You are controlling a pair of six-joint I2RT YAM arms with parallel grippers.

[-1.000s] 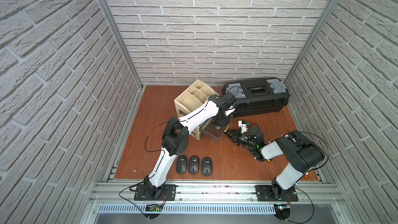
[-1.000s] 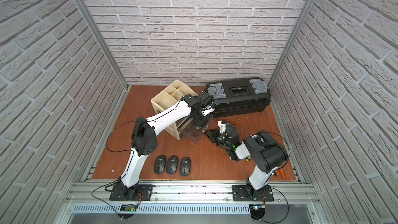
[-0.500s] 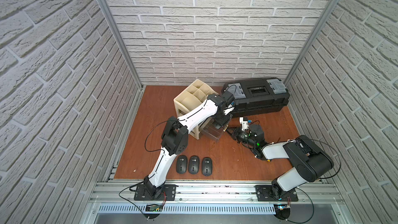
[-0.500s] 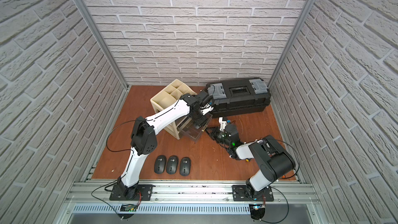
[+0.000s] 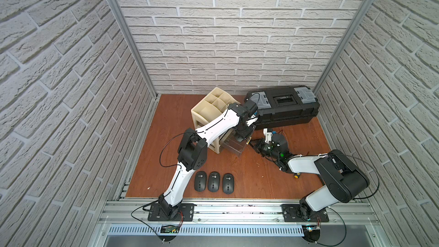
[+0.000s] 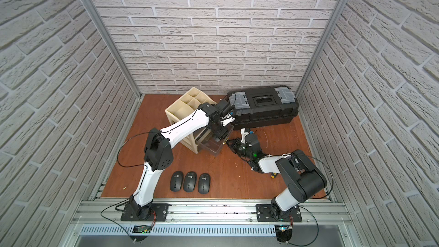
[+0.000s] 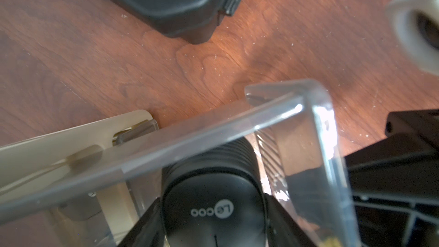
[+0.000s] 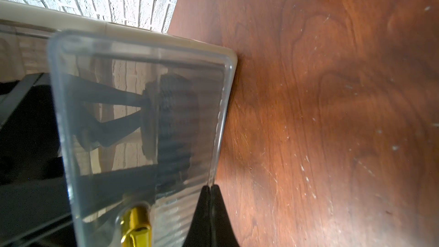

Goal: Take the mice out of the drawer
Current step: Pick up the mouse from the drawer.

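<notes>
Right arm has stretched out low across the tabletop (image 5: 249, 177), and the right end effector (image 8: 210, 190) now sits at the front corner of the drawer (image 7: 237, 127), tips pressed together, holding nothing, just beside the gold handle (image 8: 135, 222). Left arm has barely shifted. The left end effector (image 5: 240, 138) is down inside the drawer, partly open, with a mouse (image 7: 213, 200) clamped between its fingers, one against each side.

Looks like the fourth one out, because three mice (image 5: 214, 181) already lie in a row near the tabletop's front edge. Now the lift. Straight up is the call, clearing the drawer's clear wall before swinging out, since the mouse sits close to that front corner. The grip is on smooth, rounded sides, so slow does it. Those right tips should steady the drawer, or it may ride along.
</notes>
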